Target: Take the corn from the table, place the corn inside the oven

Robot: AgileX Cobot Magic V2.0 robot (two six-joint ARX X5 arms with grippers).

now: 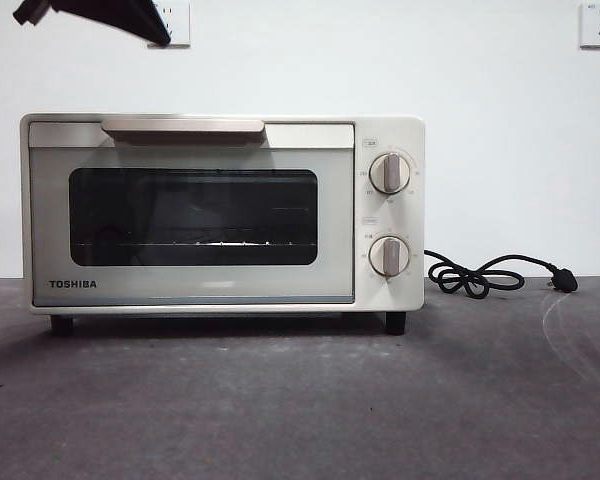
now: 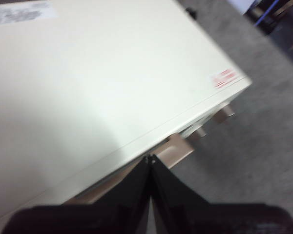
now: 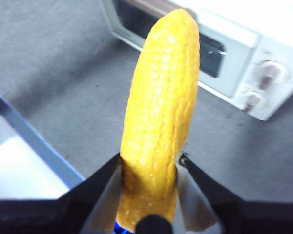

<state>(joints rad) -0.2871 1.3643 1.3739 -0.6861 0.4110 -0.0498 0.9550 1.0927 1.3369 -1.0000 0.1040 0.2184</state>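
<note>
Glossy yellow-orange corn cob (image 3: 161, 122), tapered and pebbled, nearest the right wrist camera, clamped at its lower end between the two black jaws of the right tool (image 3: 150, 163), one jaw pressed to each side. Pointing away from the tool, its tip overlapping the cream-white boxy oven (image 3: 219, 53) beyond. Held in the air above the rough dark grey tabletop (image 3: 53, 63), clear of the surface. Oven door shut, dark glass window and two round knobs (image 3: 263, 87) visible past the cob. Blue-edged pale object (image 3: 24, 161) beside the right tool, low and to one side, not identifiable.

Left tool (image 2: 150, 161) closed, jaws meeting with nothing between them, poised just above the flat cream top of the oven (image 2: 102, 83), near its front edge. Tan bar handle (image 2: 178, 151) just ahead of the jaw tips, knobs (image 2: 212, 122) farther along the same front face. Red-printed sticker (image 2: 223, 79) at the oven's far top corner. View somewhat blurred.

From the front, oven (image 1: 220, 215) standing square on the tabletop (image 1: 300, 400), door closed, TOSHIBA lettering low on the door, wire rack faintly seen behind the glass. Black tip of an arm (image 1: 100, 15) at the upper left corner, above the oven. Black power cord (image 1: 495, 275) coiled on the tabletop beside the oven's knob side.
</note>
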